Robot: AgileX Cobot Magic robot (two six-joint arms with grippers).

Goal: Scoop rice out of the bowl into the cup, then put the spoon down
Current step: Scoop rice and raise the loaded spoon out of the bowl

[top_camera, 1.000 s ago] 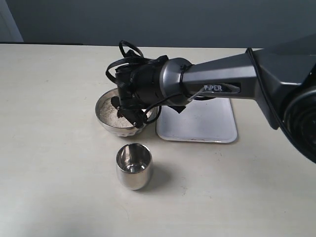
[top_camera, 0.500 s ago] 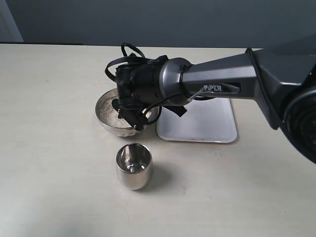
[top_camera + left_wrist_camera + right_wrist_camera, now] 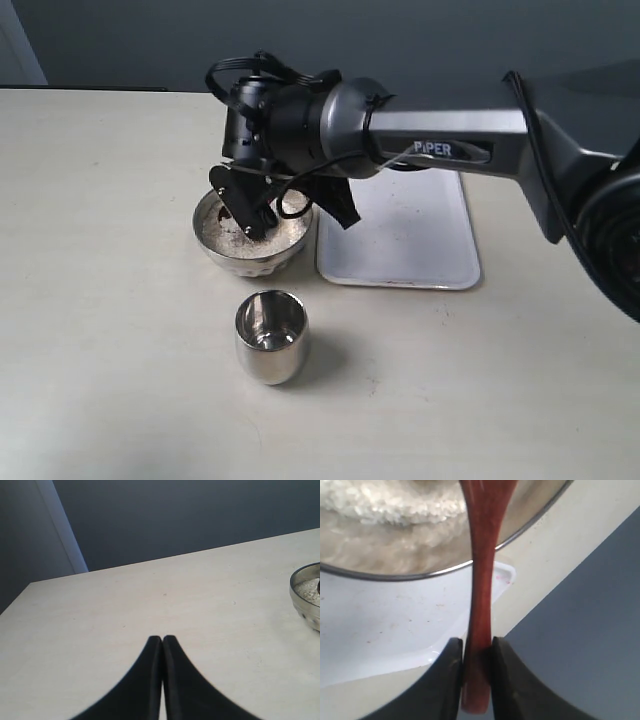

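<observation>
Clamped on the spoon (image 3: pixel 481 570), the right gripper (image 3: pixel 250 225) has tilted over the bowl (image 3: pixel 250 262), likely digging rice (image 3: pixel 220 232); the cup (image 3: pixel 270 340) looks empty.

The right arm (image 3: pixel 470 125) is cased in grey, with "PIPER" (image 3: pixel 432 149) lettered in white. Black cables (image 3: pixel 290 74) are looped over its dark wrist. The left gripper (image 3: pixel 162 640) is formed of black tapered fingers (image 3: pixel 140 680).

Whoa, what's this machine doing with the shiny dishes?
The right gripper pinches a wooden spoon by its handle, the other end reaching into the bowl of rice. The cup near the bowl looks empty, so nothing seems scooped across yet. The left gripper sits shut and idle over the table, off to the side.
</observation>
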